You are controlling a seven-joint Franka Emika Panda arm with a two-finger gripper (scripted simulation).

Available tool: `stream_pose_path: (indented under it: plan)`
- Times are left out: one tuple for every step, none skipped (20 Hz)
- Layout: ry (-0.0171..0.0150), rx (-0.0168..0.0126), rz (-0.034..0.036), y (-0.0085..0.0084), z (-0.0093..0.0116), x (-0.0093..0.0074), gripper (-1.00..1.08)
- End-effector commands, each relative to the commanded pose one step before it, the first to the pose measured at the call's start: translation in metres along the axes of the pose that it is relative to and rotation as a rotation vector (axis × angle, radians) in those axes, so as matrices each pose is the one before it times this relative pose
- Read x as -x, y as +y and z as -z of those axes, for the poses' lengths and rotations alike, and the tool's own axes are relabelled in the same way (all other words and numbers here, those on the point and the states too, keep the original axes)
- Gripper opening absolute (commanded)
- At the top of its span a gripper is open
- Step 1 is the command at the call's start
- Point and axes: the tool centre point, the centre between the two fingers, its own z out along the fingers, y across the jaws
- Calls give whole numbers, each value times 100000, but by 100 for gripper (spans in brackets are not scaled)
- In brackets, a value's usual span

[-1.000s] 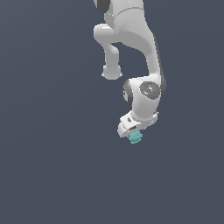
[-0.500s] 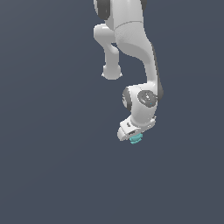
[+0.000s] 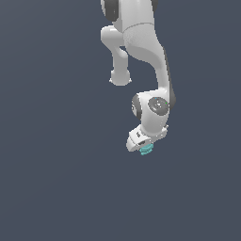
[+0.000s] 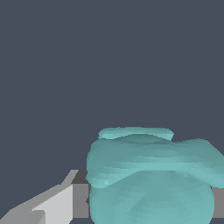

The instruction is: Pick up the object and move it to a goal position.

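The object (image 3: 147,149) is a small teal, lumpy item with ridged bands, peeking out under the white hand of the arm in the exterior view. My gripper (image 3: 145,148) is shut on it, with the hand tilted above it. In the wrist view the object (image 4: 151,175) fills the area between the fingers; one grey-white finger (image 4: 65,202) presses against its side, and the other finger is mostly hidden behind the teal bulk.
The white Panda arm (image 3: 141,52) rises from the gripper toward the top of the exterior view. Around it lies a plain dark grey-blue surface (image 3: 56,164) with no other objects showing.
The hand, still holding the object, has stayed nearly in place, with the wrist slightly lower. The grip looks the same.
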Motion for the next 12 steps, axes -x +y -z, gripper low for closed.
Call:
stream_pose_path:
  plan:
    - [9, 14, 8, 1, 16, 4, -100]
    - [0, 0, 0, 3, 27, 6, -100]
    - [0, 0, 0, 8, 80, 17, -100]
    - [0, 0, 0, 13, 133, 28, -100]
    - [0, 0, 0, 19, 186, 39, -100]
    - [0, 0, 0, 24, 240, 50, -100]
    - [0, 0, 0, 29, 295, 62, -100]
    - [0, 0, 0, 35, 350, 73, -100]
    - [0, 0, 0, 40, 406, 85, -100]
    - [0, 0, 0, 46, 462, 96, -100]
    - [0, 0, 0, 51, 520, 108, -100]
    - [0, 0, 0, 57, 579, 119, -100]
